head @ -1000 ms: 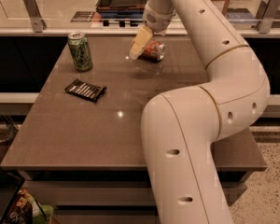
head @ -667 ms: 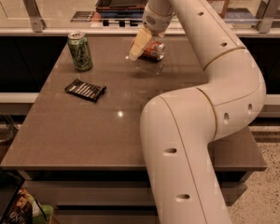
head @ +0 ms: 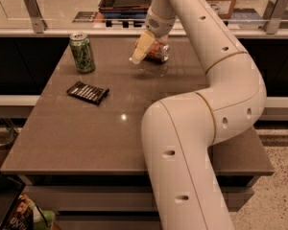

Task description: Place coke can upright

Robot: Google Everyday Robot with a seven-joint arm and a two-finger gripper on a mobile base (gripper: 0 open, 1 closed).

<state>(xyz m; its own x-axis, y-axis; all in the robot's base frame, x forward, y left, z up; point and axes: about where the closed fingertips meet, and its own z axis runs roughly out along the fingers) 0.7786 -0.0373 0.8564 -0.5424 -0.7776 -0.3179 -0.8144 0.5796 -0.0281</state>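
Observation:
The coke can (head: 159, 51) is orange-red with a silver end. It lies on its side at the far middle of the brown table (head: 134, 123), with a shadow under it. My gripper (head: 143, 52) comes down from the large white arm and is open at the can. One cream finger (head: 141, 47) crosses the can's left part and hides it. The other finger is hidden behind the can.
A green can (head: 82, 52) stands upright at the far left of the table. A flat black wrapped bar (head: 88, 92) lies in front of it. My white arm (head: 197, 128) covers the right half of the table. A glass rail and counter run behind.
The gripper and the can have barely moved. The other things are where they were.

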